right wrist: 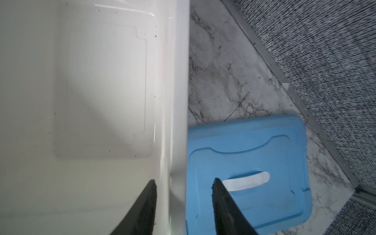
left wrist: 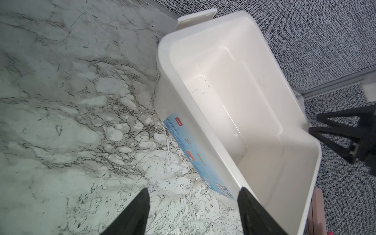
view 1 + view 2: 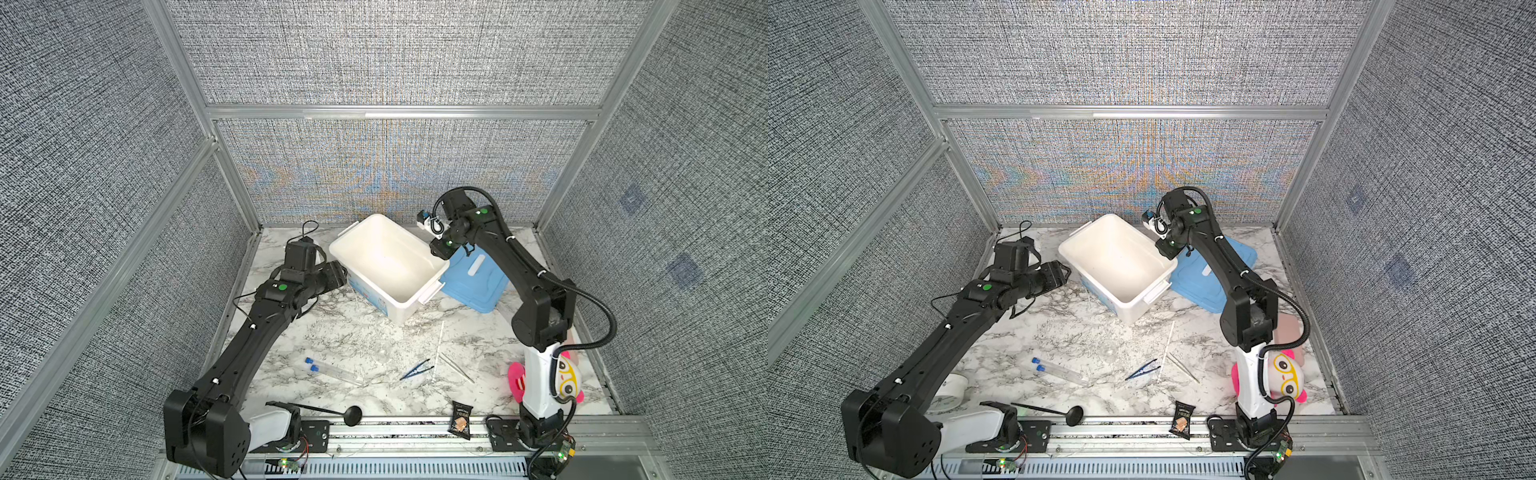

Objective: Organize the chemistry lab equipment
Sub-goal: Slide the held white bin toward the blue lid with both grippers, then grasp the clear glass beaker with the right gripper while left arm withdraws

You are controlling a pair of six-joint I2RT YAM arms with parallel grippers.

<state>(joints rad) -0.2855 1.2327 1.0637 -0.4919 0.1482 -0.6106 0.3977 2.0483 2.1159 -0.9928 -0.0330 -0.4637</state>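
Right gripper (image 1: 184, 180) jaws parted astride white bin (image 1: 177, 81) wall; left gripper (image 2: 193, 188) wide, empty. Lift straight; don't drag bin.

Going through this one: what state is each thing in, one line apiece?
white bin: lid off, empty
blue lid: flat on the table
two tubes: capped, lying on the table
blue tweezers: lying on the table
silver tweezers: lying on the table
white stick: lying on the table
left gripper: open, empty
right gripper: open, astride the bin's wall
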